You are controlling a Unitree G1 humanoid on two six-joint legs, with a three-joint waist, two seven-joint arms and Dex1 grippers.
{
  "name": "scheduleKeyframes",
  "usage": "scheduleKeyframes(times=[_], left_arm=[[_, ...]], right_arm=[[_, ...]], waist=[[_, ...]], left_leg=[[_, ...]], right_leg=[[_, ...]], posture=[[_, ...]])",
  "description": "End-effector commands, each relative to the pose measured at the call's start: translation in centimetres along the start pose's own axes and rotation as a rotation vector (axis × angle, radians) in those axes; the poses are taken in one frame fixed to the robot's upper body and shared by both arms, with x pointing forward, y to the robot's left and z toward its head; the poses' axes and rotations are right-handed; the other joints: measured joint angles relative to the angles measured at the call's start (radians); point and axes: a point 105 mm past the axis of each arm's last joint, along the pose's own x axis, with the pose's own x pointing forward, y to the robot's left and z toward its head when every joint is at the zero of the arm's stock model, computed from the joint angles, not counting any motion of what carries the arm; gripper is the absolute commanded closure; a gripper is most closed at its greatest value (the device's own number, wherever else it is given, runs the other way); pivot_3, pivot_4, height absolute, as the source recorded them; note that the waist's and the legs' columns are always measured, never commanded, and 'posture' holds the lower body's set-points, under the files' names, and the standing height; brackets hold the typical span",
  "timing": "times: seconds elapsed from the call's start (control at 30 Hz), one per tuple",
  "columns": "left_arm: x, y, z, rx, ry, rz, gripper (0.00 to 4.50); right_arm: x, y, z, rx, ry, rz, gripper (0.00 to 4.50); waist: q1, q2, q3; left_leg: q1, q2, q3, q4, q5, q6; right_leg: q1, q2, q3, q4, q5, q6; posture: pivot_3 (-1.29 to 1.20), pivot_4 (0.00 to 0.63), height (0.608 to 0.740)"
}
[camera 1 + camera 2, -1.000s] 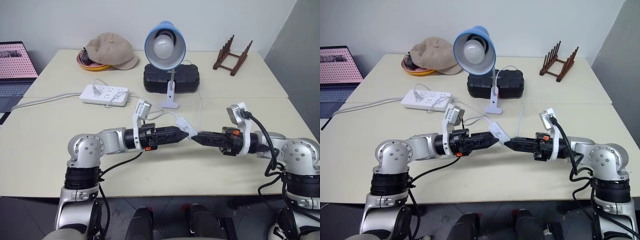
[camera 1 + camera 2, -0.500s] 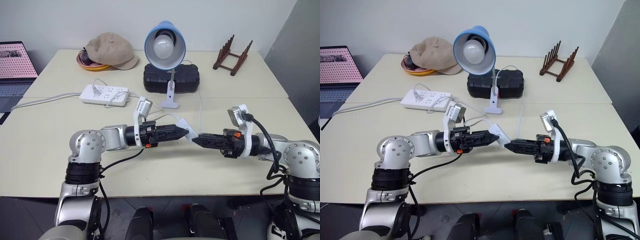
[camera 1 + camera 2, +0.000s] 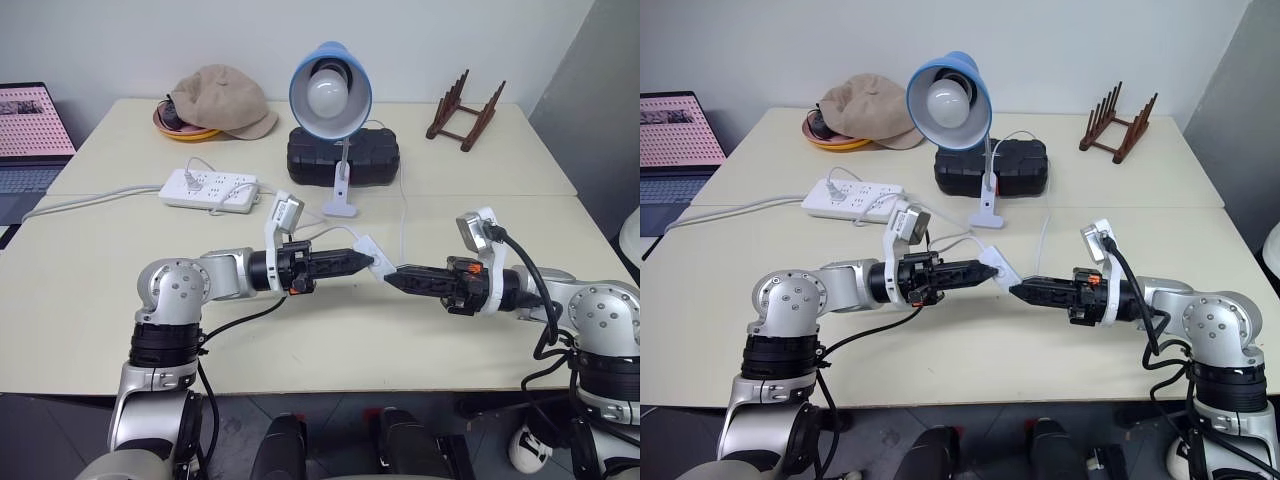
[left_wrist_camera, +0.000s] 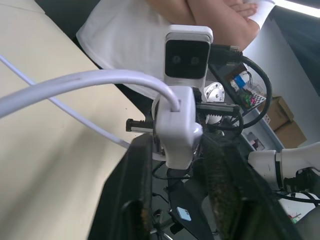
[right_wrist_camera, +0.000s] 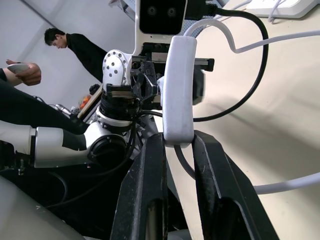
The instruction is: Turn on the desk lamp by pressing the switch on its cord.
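The two arms met in the middle, above the near part of the tabletop. Between them was the switch, a small white block on the cord. It was lifted off the tabletop, so the end effectors could get at it from both sides.

The left end effector was clenched on the switch. In the left wrist view the switch sat between the two black fingers, squeezed from both sides. That squeeze was probably the press that should work the rocker.

The right end effector was clenched too, on one end of the switch. In the right wrist view the switch stood up from between its fingertips, with the cord running down between them. It likely held the switch so it would not swing away while the other side pressed.

The desk lamp stood at the far middle of the tabletop, clipped in front of a black case. Its bulb did not look lit yet. The cord ran from the lamp base toward the arms. A white power strip lay to the left, a tan cap farther back, and a wooden rack at the far right.

A person in a white top stood past the tabletop.
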Motion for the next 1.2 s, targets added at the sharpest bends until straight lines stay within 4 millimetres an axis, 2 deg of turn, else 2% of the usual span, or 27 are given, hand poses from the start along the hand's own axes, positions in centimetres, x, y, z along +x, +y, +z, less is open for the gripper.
scheduleKeyframes(times=[0.03,0.27,0.37,0.43,0.57,0.6,0.67,0.8,0.87,0.9,0.93,0.97,1.0,1.1,1.2], left_arm=[[-0.1,-0.6,0.8,0.029,-0.013,-0.011,3.94],[-0.1,-1.0,0.9,0.0,-0.023,-0.044,3.99],[0.1,-0.5,0.6,0.04,-0.007,0.009,4.0],[-0.1,-0.6,0.5,0.062,-0.01,0.005,3.29],[-0.7,-0.1,-0.4,0.079,0.031,0.038,2.59],[-1.0,0.0,-0.8,0.091,0.043,0.056,2.28],[-1.5,0.4,-1.2,0.114,0.057,0.093,2.03],[-3.0,0.7,-0.9,0.241,0.078,0.172,1.27],[-3.5,0.6,-0.2,0.357,0.097,0.217,0.77],[-3.6,0.6,0.1,0.457,0.129,0.244,0.69],[-3.7,0.5,0.1,0.541,0.168,0.256,0.33],[-3.8,0.5,0.1,0.614,0.192,0.264,0.14],[-3.8,0.6,0.3,0.676,0.205,0.277,0.01],[-4.1,1.1,-0.2,0.822,0.287,0.289,0.01],[-4.2,1.2,-0.5,0.891,0.337,0.271,0.01]], right_arm=[[0.1,1.3,0.1,-0.037,-0.001,0.05,4.13],[0.1,1.2,-0.4,-0.034,0.009,0.041,4.13],[0.1,1.0,-0.4,-0.044,0.011,0.032,4.13],[0.1,0.8,-0.1,-0.058,0.004,0.019,4.13],[0.2,0.5,0.5,-0.089,0.001,0.003,4.13],[0.3,0.4,0.7,-0.097,-0.001,-0.004,4.13],[0.3,-0.1,0.8,-0.119,0.003,-0.031,4.13],[0.3,-3.1,0.3,-0.229,0.098,-0.2,4.13],[-0.2,-5.6,-0.1,-0.351,0.195,-0.339,4.13],[-0.6,-7.5,0.1,-0.462,0.252,-0.447,4.13],[-1.0,-8.8,0.3,-0.547,0.299,-0.52,4.13],[-1.3,-9.9,0.5,-0.615,0.337,-0.574,4.13],[-1.4,-10.5,0.7,-0.669,0.366,-0.594,4.13],[-1.1,-11.2,0.6,-0.774,0.446,-0.577,4.13],[-0.4,-11.2,0.2,-0.789,0.465,-0.53,4.13]], waist=[[0.0,0.0,0.0],[0.0,0.0,0.0],[0.0,0.0,0.0],[0.0,0.0,0.0],[-0.001,0.0,0.0],[-0.001,0.0,0.0],[-0.001,0.0,0.0],[0.0,0.0,0.0],[0.001,0.0,0.0],[0.001,0.0,0.0],[0.001,0.0,0.0],[0.001,0.0,0.0],[0.001,0.0,0.0],[0.002,0.0,0.0],[0.002,0.0,0.0]], left_leg=[[0.0,0.0,0.0,0.0,0.0,0.0],[0.0,0.0,0.0,-0.001,0.0,0.0],[0.0,0.0,0.0,-0.001,0.0,0.0],[0.0,0.0,0.0,-0.001,0.0,0.0],[0.0,0.0,0.0,-0.001,0.0,0.0],[0.0,0.0,0.0,-0.001,0.0,0.0],[0.0,0.0,0.0,-0.001,0.0,0.0],[0.0,0.0,0.001,-0.002,0.0,0.0],[0.0,0.0,0.001,-0.002,0.0,0.0],[0.0,0.0,0.001,-0.002,0.0,0.0],[0.0,0.0,0.001,-0.002,0.0,0.0],[0.0,0.0,0.002,-0.002,0.0,0.0],[0.0,0.0,0.003,-0.002,0.0,0.0],[-0.001,-0.001,0.003,-0.003,0.0,0.0],[-0.001,0.0,0.003,-0.005,0.0,-0.001]], right_leg=[[0.0,0.0,0.0,0.0,0.0,0.0],[0.0,0.0,0.0,-0.001,0.0,0.0],[0.0,0.0,0.0,-0.001,0.0,0.0],[0.0,0.0,0.0,-0.001,0.0,0.0],[0.0,0.0,0.0,-0.001,0.0,-0.001],[-0.001,0.0,0.0,-0.001,0.0,-0.001],[-0.001,0.0,0.0,-0.001,-0.001,-0.001],[-0.001,0.0,0.0,-0.001,-0.003,-0.006],[-0.002,0.0,0.001,-0.001,-0.003,-0.006],[-0.002,-0.001,0.001,-0.002,-0.003,-0.006],[-0.002,-0.001,0.001,-0.002,-0.003,-0.006],[-0.002,-0.001,0.001,-0.003,-0.003,-0.006],[-0.002,-0.001,0.001,-0.003,-0.003,-0.006],[-0.002,-0.002,0.002,-0.005,-0.003,-0.006],[-0.003,-0.002,0.002,-0.005,-0.001,-0.002]], posture=[[0.0,0.15,0.74],[0.0,0.15,0.74],[0.0,0.15,0.74],[0.0,0.15,0.74],[0.0,0.15,0.74],[0.0,0.15,0.74],[0.0,0.15,0.74],[0.0,0.15,0.74],[0.0,0.15,0.74],[0.0,0.15,0.74],[0.0,0.15,0.74],[0.0,0.15,0.74],[0.0,0.15,0.74],[0.0,0.15,0.74],[0.0,0.15,0.74]])
